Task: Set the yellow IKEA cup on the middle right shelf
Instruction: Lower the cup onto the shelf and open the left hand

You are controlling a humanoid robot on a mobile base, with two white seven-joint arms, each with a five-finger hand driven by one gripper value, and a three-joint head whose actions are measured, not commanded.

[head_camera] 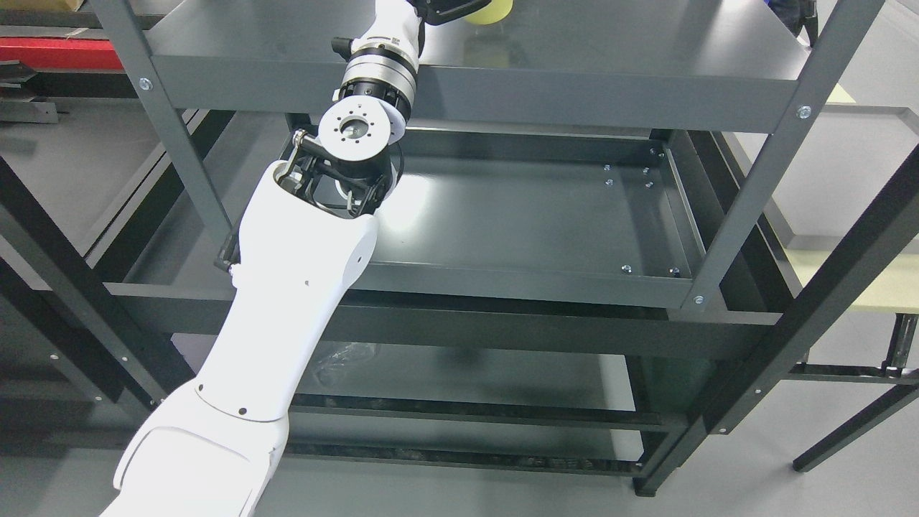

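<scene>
The left arm (287, 287) comes up from the lower left, crosses the near edge of the rack and reaches over the upper shelf (646, 43) toward the far side. Its robot hand (452, 7) is cut off by the top of the picture; only a dark part of it shows, right against the cup (490, 11), and I cannot tell whether the fingers are clamped on the cup or merely beside it. The yellow cup is in the air above the far middle of that shelf, its reflection showing on the grey metal just below it. To the right, most of the shelf lies bare, out to the right post (797, 122). If this is the target shelf, the step is best done by carrying the cup rightward low and level, keeping it upright, setting it well inside the near lip, and letting go only once its base rests flat. The forearm should stay above the near edge while it moves. The right arm is not in view.
</scene>
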